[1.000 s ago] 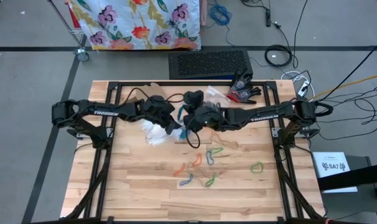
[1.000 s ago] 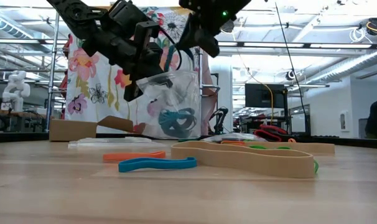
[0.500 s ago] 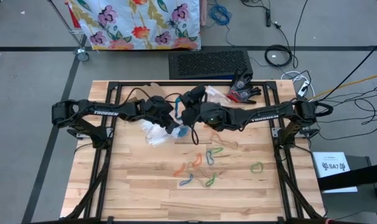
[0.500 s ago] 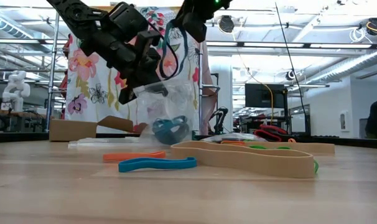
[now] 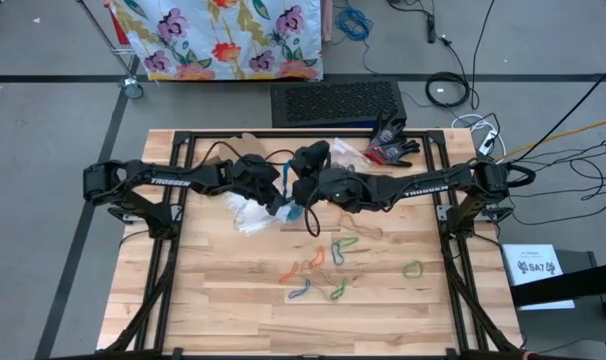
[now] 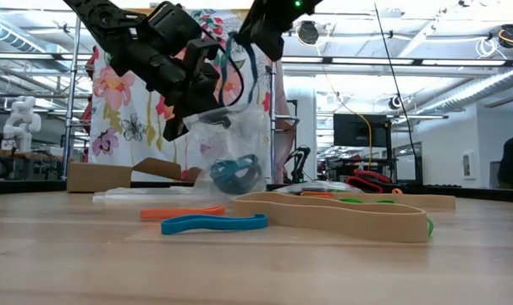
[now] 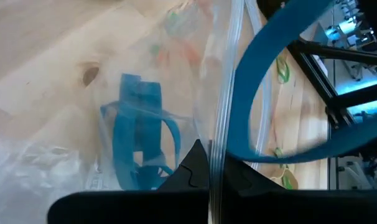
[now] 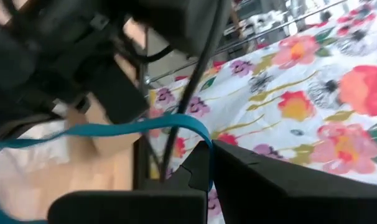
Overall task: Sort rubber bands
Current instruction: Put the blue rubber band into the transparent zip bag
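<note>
Above the table's middle, my left gripper (image 6: 191, 108) is shut on a clear plastic bag (image 6: 233, 140). Several blue rubber bands (image 6: 235, 174) lie bunched in the bag's bottom. Just above the bag's mouth, my right gripper (image 6: 258, 41) is shut on one blue rubber band (image 6: 240, 69). In the high view the two grippers (image 5: 281, 198) (image 5: 301, 190) almost meet. More rubber bands lie flat on the table nearer the front edge: orange (image 5: 292, 270), blue (image 5: 300, 291), green (image 5: 413, 268) and tan (image 5: 364, 226). My left gripper pinches the bag's top edge (image 7: 217, 163) between its two fingers, slanting down from the table's left. The bag hangs below the fingers; whether its bottom rests on the table I cannot tell. My right gripper pinches the blue band's strip (image 8: 203, 135) between its two fingers, coming nearly level from the table's right. The band is lifted clear, and its loop (image 7: 263, 93) hangs open over the bag's mouth.
More clear bags (image 5: 247, 217) lie on the table under my left gripper. A cardboard box (image 5: 245, 146) and black-and-red gloves (image 5: 393, 146) sit near the far edge. In the low view a wide tan band (image 6: 333, 215) and a blue band (image 6: 214, 223) lie close to the camera.
My right gripper has risen a little and tipped upward, carrying the blue band higher above the bag's mouth. My left gripper has kept its hold, and the bag's hanging part with the blue bands has sagged slightly lower.
</note>
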Available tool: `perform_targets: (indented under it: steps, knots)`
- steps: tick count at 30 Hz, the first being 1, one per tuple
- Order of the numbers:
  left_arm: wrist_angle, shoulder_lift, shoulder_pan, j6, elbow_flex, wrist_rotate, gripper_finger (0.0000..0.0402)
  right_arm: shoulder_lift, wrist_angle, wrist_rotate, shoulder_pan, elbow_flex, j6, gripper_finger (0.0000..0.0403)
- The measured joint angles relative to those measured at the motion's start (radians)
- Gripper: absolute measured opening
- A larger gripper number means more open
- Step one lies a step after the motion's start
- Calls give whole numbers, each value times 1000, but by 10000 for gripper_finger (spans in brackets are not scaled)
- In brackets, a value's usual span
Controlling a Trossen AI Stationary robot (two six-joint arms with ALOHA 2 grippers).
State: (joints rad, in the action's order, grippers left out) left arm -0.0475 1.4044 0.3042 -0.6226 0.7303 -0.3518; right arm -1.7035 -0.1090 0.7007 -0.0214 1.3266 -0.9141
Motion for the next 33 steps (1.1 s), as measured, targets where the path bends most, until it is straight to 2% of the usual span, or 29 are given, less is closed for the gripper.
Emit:
perform_targets:
  steps: [5, 12, 19, 24, 30, 33]
  knots:
    - [-47, 0, -1, -1, 0, -20, 0, 0, 135, -133, 2, 0, 146, 0]
    - [-60, 0, -18, 3, 31, -30, 0, -21, 186, -259, 3, 0, 287, 0]
    - [-55, 0, -23, 8, 33, -38, 0, -48, 321, -334, 9, 0, 471, 0]
    - [-62, 0, -25, 11, 33, -38, 0, -51, 401, -368, 24, -1, 540, 0]
    - [-90, 1, -32, 26, 33, -53, 0, -81, 413, -545, 77, 3, 614, 0]
    - [-89, 1, -36, 35, 45, -63, 0, -112, 490, -767, 110, 2, 681, 0]
